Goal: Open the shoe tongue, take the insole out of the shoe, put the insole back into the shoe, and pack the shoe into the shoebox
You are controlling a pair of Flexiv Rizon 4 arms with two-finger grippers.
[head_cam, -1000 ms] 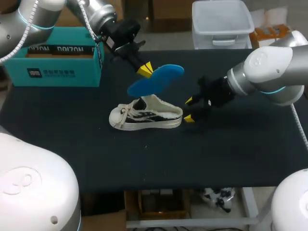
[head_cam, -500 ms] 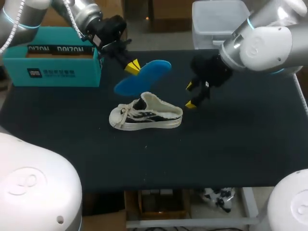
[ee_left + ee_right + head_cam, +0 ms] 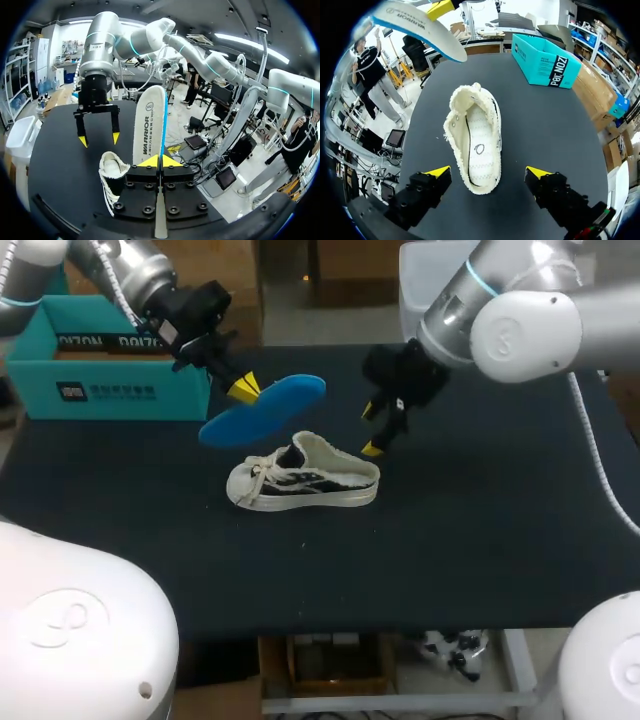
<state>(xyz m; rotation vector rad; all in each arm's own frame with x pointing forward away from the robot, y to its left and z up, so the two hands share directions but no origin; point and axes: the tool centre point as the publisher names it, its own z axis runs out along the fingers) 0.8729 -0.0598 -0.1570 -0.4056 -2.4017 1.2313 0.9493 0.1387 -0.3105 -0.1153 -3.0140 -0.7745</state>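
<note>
Fingers: left gripper (image 3: 243, 388) pinches blue foam insole (image 3: 270, 408); right gripper (image 3: 371, 430) spread, empty.
Next, likely: move insole farther from white fleece-lined sneaker (image 3: 305, 480).

Your left arm (image 3: 135, 275) comes in from the far left corner. Your left gripper (image 3: 243, 389) is held above the table, both yellow tips pinched against a blue insole (image 3: 270, 408). Your right arm (image 3: 520, 330) reaches in from the far right, and your right gripper (image 3: 371, 430) points downward, fingers spread wide.

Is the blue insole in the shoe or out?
Out. The left gripper holds the blue insole in the air, apart from the shoe.
</note>
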